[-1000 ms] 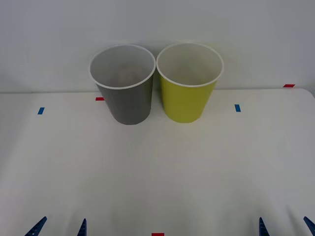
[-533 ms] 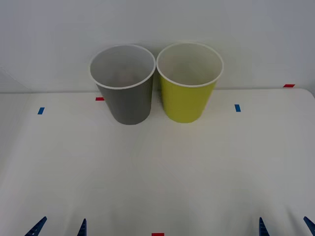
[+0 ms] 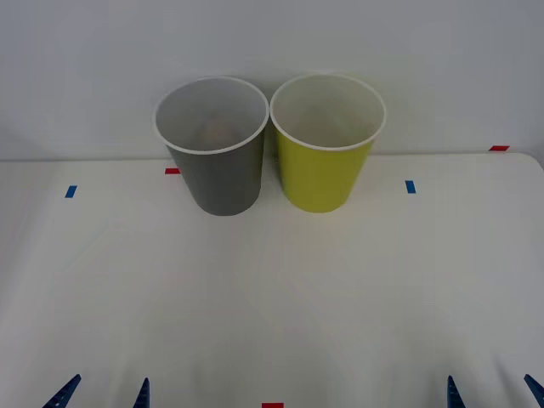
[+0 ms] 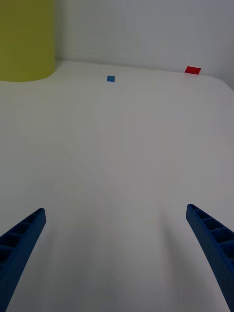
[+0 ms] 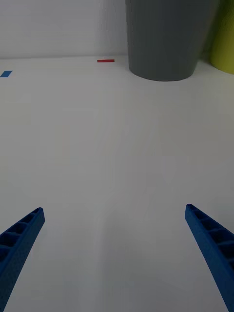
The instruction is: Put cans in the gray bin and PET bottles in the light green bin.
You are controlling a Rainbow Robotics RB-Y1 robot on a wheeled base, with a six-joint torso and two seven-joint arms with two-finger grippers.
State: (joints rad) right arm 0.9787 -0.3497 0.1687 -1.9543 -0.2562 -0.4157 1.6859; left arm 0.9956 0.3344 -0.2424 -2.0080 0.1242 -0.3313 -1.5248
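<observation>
Nothing shifted on table (image 3: pixel 272 297) vs earlier frames; only change: faint brownish blur now inside gray bin (image 3: pixel 217 183), low near back wall, too dim to ID — could be the can, can't tell.

Gray bin upright at far edge, light green bin (image 3: pixel 327 174) just beside it on robot's right, rims nearly touching. No can or PET bottle lying on tabletop, so no long axis to read.

Left gripper (image 3: pixel 102 395) parked at near edge, fingers spread wide, holding nothing; gray bin ahead and toward robot's right, well apart. Right gripper (image 3: pixel 493 393) likewise at near edge, fingers spread, empty; green bin ahead and toward robot's left.

Judged: left arm nearer gray bin, right arm nearer green bin; nothing w/in reach to pick.

No brands, labels or writing legible. Blue tape marks (image 3: pixel 70 191) and red tape marks (image 3: pixel 499 148) only.
</observation>
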